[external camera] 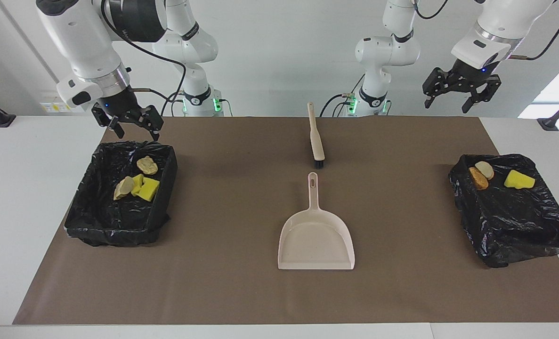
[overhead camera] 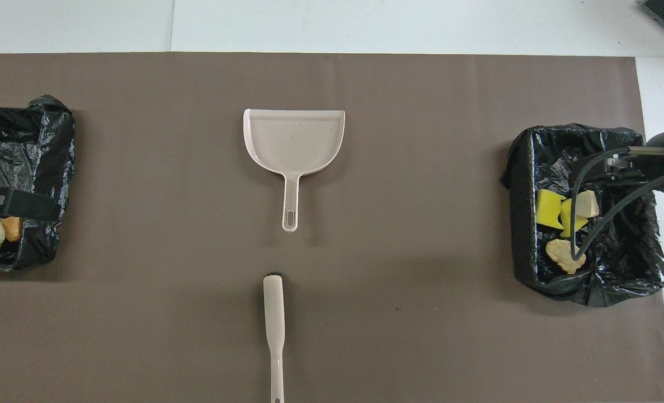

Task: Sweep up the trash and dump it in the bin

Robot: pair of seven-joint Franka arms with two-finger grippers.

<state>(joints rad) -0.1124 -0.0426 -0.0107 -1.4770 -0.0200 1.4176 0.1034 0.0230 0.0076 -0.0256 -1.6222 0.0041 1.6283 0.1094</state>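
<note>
The beige dustpan (external camera: 316, 240) lies empty mid-table, its handle pointing toward the robots; it also shows in the overhead view (overhead camera: 293, 137). The beige brush (external camera: 315, 139) lies just nearer to the robots than the dustpan. The trash lies in two bins lined with black bags. Yellow sponge pieces (external camera: 148, 189) and tan chunks (external camera: 146, 165) lie in the bin (external camera: 119, 230) at the right arm's end. A yellow sponge (external camera: 518, 180) and two bread chunks (external camera: 481, 175) lie in the bin (external camera: 514, 226) at the left arm's end. My right gripper (external camera: 137, 132) is open and empty above its bin's rim. My left gripper (external camera: 449, 101) is open and empty, raised above the left arm's end.
A brown mat (external camera: 241, 197) covers the white table under the dustpan, the brush and both bins. The right arm's cable (overhead camera: 600, 207) hangs over its bin in the overhead view.
</note>
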